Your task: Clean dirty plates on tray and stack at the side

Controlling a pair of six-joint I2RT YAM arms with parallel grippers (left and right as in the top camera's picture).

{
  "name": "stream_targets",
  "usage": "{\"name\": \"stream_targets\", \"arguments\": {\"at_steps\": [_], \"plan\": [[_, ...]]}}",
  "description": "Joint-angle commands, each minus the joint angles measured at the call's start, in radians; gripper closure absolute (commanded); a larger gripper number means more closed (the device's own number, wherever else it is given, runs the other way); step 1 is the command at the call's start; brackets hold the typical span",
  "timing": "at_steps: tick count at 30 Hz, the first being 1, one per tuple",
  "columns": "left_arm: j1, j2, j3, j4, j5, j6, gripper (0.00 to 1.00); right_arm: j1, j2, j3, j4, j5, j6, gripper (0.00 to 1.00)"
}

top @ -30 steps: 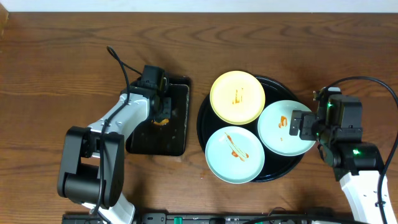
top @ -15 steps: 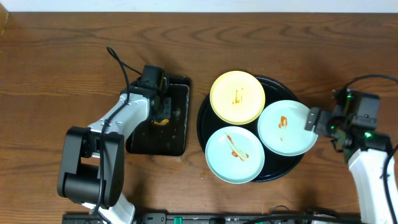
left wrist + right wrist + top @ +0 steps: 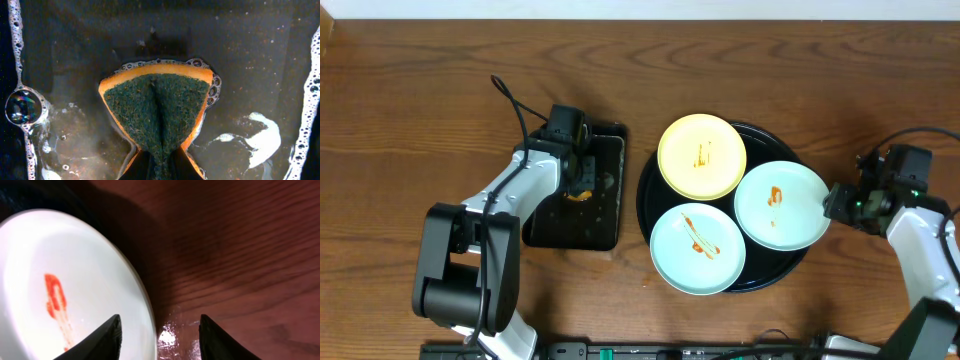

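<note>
Three sauce-smeared plates are seen on the black tray [image 3: 645, 195]: yellow plate [image 3: 701, 156] at its back, front mint plate [image 3: 697, 248], right mint plate [image 3: 781, 205]. Sponge tray [image 3: 605, 225] is set just left of the tray. Inside it, sponge [image 3: 157, 110] is pinched by the closed left gripper [image 3: 161, 167]. The right mint plate's outer rim is straddled by the right gripper [image 3: 160, 316], jaws partly apart, nothing held.

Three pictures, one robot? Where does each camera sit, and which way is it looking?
Overhead: above the table, looking straight down on both arms, the round tray and three plates.
Left wrist: on the left arm, looking along the left hand at the sponge it pinches in soapy water.
Right wrist: on the right arm, looking past the open right hand at the rim of the rightmost plate.
Shared: that smeared plate also shows overhead.
</note>
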Motion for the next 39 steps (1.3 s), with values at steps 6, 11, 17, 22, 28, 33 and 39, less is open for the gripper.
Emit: {"name": "stream_targets", "arguments": {"at_steps": [6,11,17,22,28,33,39], "plan": [[-0.002,0.011,0.02,0.002,-0.008,-0.016,0.92,-0.004,0.045,0.019,0.01,-0.015,-0.002,0.65],[-0.002,0.011,0.02,0.002,-0.008,-0.016,0.92,-0.003,0.064,0.017,0.014,-0.015,-0.002,0.66],[-0.002,0.011,0.02,0.002,-0.008,-0.016,0.92,0.0,0.098,-0.002,0.037,-0.015,0.005,0.71],[-0.002,0.011,0.02,0.002,-0.008,-0.015,0.92,-0.001,0.102,-0.002,0.049,-0.017,0.007,0.81],[-0.002,0.011,0.02,0.002,-0.008,-0.016,0.92,-0.001,0.102,-0.002,0.056,-0.038,0.006,0.85],[-0.002,0.011,0.02,0.002,-0.008,-0.015,0.92,-0.001,0.102,-0.002,0.055,-0.038,0.006,0.98],[-0.002,0.004,0.021,-0.003,-0.008,-0.015,0.92,-0.001,0.102,-0.002,0.055,-0.038,0.006,0.99]]}}
